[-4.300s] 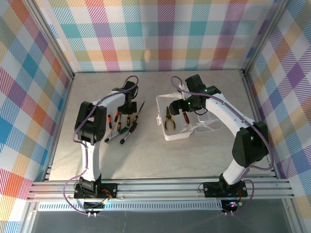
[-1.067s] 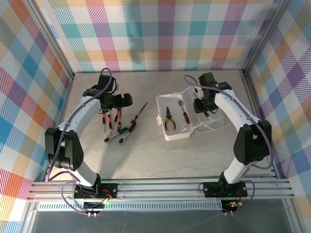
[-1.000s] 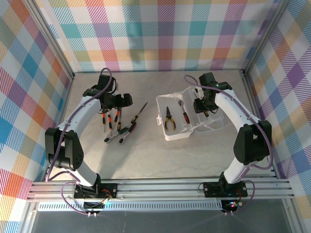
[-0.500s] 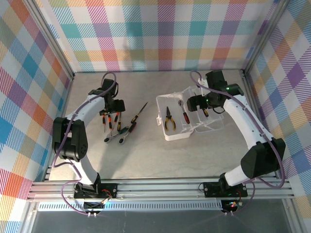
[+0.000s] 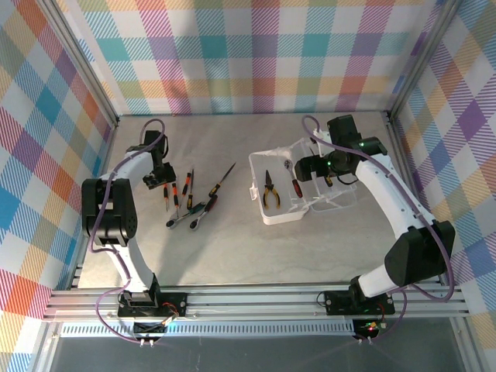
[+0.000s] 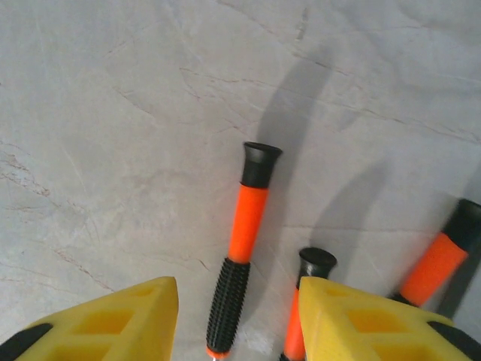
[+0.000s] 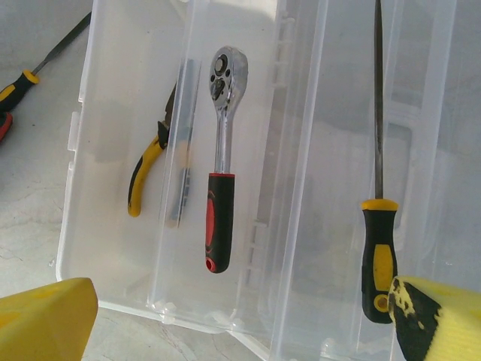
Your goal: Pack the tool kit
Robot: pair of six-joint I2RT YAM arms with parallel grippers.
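**Table**: the grey, stone-patterned top is carrying every item.

**Arms:** the left arm is reaching along the left side of the table. The right arm is bending in over the case.

**Case**: clear plastic, lying open right of centre. The base is sitting on the left and the lid is folded out flat on the right.

**Right gripper**: it is hovering above the case with its jaws spread wide and is grasping nothing.

**Left gripper**: it is sitting low over the table with its jaws parted. They are straddling the orange screwdriver. A gap is showing on each side of the handle, so nothing is clamped.

**Tools in the case:**
- The red ratchet is lying lengthwise in the base.
- The pliers, with yellow handles, are lying just beside it on its left.
- The yellow screwdriver is lying in the lid half, with its blade pointing away from the camera.

**Tools on the table:**
- The second orange screwdriver is lying just beside the right-hand finger. I cannot tell whether it is touching the finger.
- The third orange screwdriver is lying further right.
- The loose ratchets are resting near the three orange screwdrivers, on the side nearer the arm bases.
- The slim screwdriver is lying at a slant between that group and the case, touching neither.
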